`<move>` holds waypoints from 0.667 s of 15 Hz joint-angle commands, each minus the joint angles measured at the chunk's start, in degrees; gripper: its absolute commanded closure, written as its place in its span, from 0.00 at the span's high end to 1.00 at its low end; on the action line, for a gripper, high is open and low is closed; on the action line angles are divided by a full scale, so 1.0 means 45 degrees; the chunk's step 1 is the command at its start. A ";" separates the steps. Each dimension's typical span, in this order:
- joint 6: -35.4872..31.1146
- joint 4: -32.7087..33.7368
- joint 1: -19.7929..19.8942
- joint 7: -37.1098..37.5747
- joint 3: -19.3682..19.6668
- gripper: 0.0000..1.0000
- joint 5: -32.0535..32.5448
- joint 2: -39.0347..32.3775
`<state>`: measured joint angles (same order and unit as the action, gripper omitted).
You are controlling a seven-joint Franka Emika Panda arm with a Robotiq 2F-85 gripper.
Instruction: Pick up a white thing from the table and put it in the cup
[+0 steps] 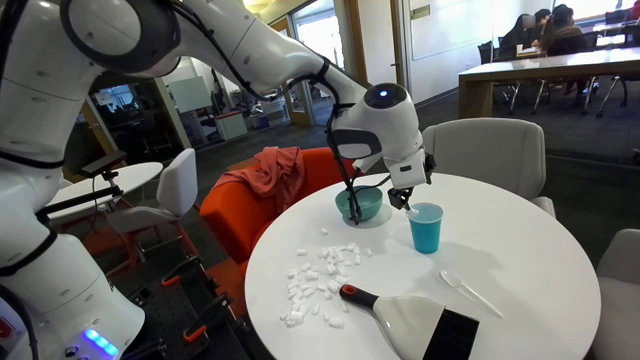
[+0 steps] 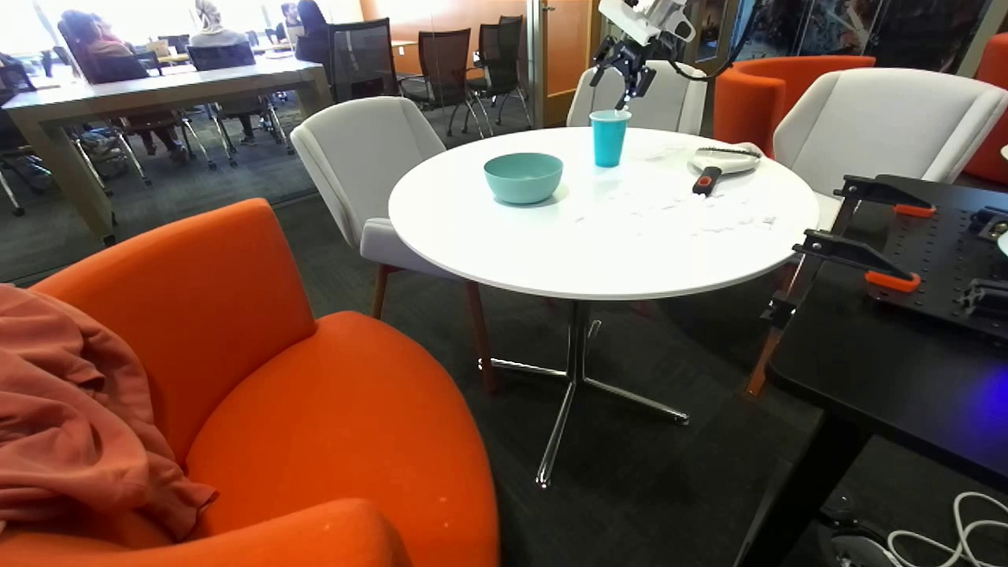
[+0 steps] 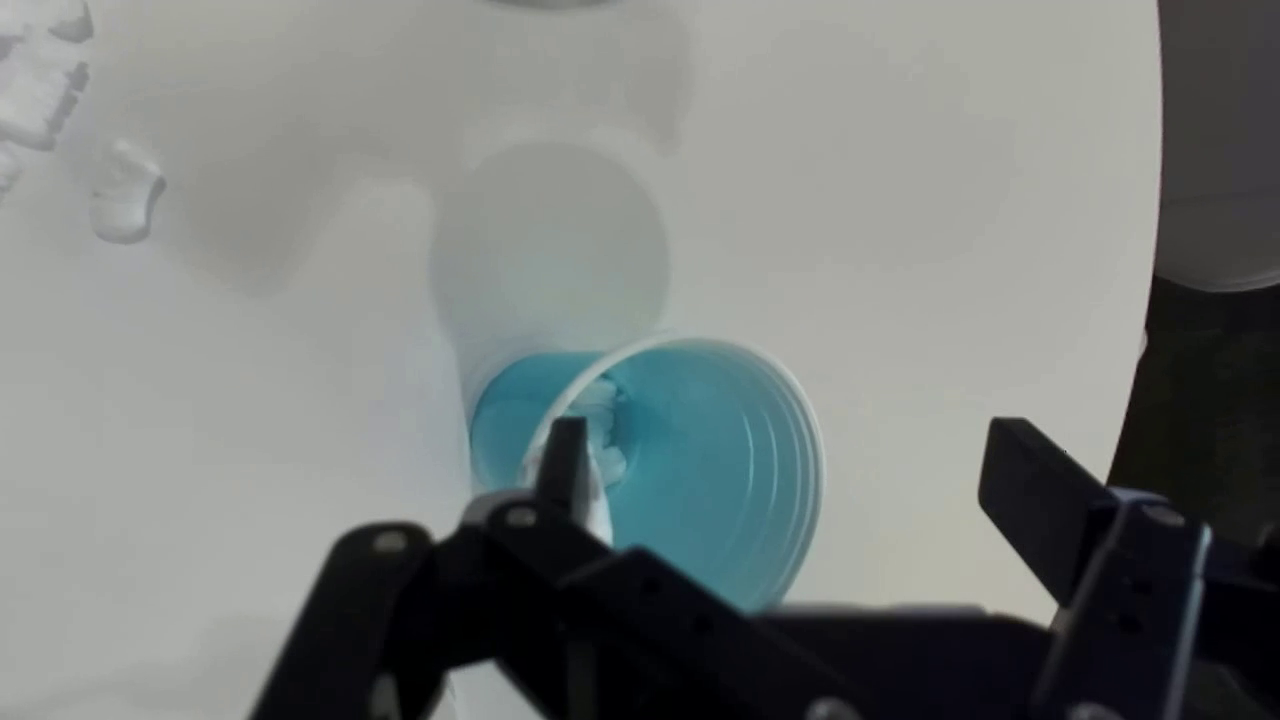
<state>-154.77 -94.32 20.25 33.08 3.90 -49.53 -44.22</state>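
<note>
grpr [image 3: 788, 440]: jaws apart | white pc [image 1: 412, 213] @ 1 fingertip, cup [image 1: 426, 235] rim

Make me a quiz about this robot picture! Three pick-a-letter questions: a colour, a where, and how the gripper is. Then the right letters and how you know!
1. What colour is the cup? A) red B) yellow C) blue
2. Where is the spoon? A) in the cup B) on the table C) under the table
3. How is the gripper? A) open B) shut tight C) shut on the spoon

1 C: it looks blue in both exterior views.
2 B: an exterior view shows it lying there.
3 A: the wrist view shows its fingers wide apart.
</note>
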 commanded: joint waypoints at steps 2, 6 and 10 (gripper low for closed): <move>0.0176 0.0257 -0.0322 0.0135 0.0346 1.00 -0.0330 -0.0110; 0.0257 0.0310 -0.0402 0.0195 0.0481 1.00 -0.0242 -0.0254; 0.0293 0.0284 -0.0438 0.0225 0.0562 1.00 -0.0204 -0.0329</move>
<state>-154.77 -94.21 19.42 33.08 5.00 -49.65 -45.15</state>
